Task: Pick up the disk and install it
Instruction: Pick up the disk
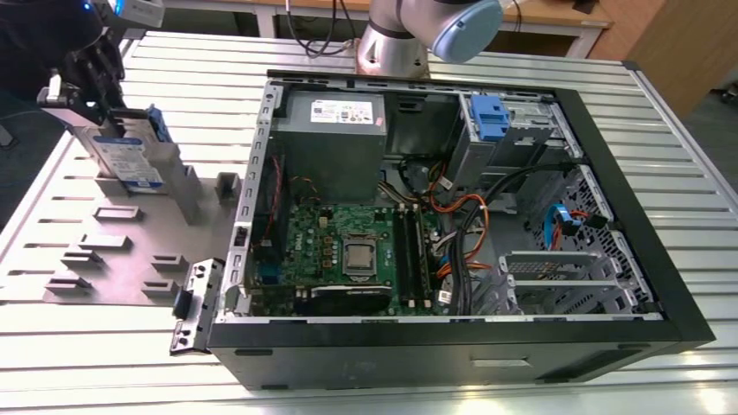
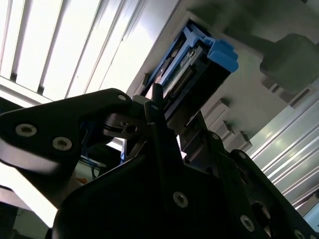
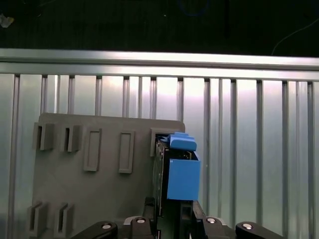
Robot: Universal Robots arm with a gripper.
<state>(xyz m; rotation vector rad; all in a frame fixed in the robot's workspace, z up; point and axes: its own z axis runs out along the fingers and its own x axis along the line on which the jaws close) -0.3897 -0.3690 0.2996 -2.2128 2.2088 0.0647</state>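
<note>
Pincer at upright disk on grey holder; white-blue label illegible.

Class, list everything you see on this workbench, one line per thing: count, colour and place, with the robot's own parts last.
disk: one, silver-grey in a blue frame, upright at the fixture plate, exterior view's upper left
fixture plate: one, grey, on the table to the exterior view's left of the case
computer case: one, black, open, mid-table
power supply: one, grey, inside the case
motherboard: one, green, on the case floor
drive carrier: one, blue, in the case's bay
cables: several, orange, black and blue, inside the case
table: one, silver, slatted, under everything
arm: one, silver-grey, behind the case
gripper: one, black, at the disk
</note>
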